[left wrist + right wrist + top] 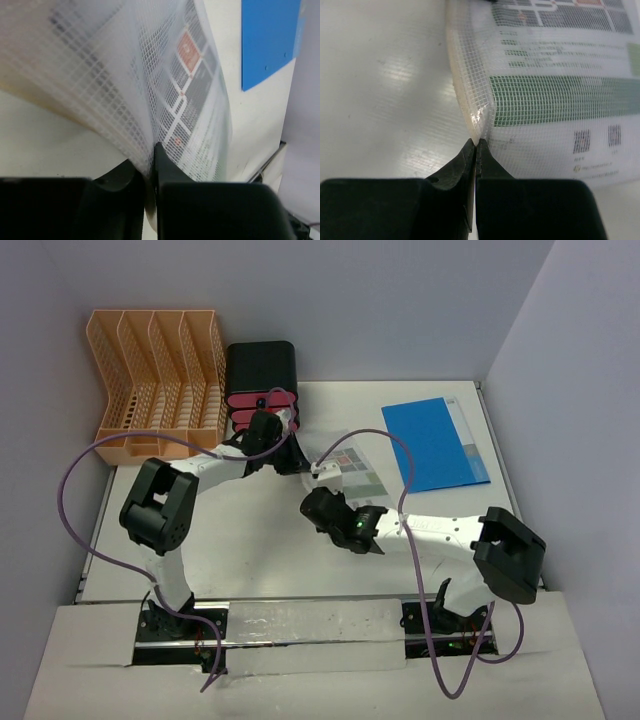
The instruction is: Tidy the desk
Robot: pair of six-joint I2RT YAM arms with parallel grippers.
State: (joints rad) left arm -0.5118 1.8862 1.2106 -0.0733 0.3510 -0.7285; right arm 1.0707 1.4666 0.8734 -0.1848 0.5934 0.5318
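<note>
The desk (250,540) is in my judgement far from organized: the work is at an early or middle stage. A translucent mesh sleeve (358,472) with a printed sheet inside is at the middle of the desk, and both arms have it. The left end effector (152,152) is clamped on one edge, where the sleeve bends upward. The right end effector (476,145) is pinched together on a thin edge near a corner. The sleeve is not yet put away, and a blue folder (432,440) lies flat at the far right, well apart from it. At the far left stands a peach file rack (155,370), and no paper shows in its slots. Just beside it is a black box with pink drawers (260,365). The left arm's wrist is in front of this box, and a purple cable (395,455) arcs over the sleeve, so both may hinder a move to the rack.
</note>
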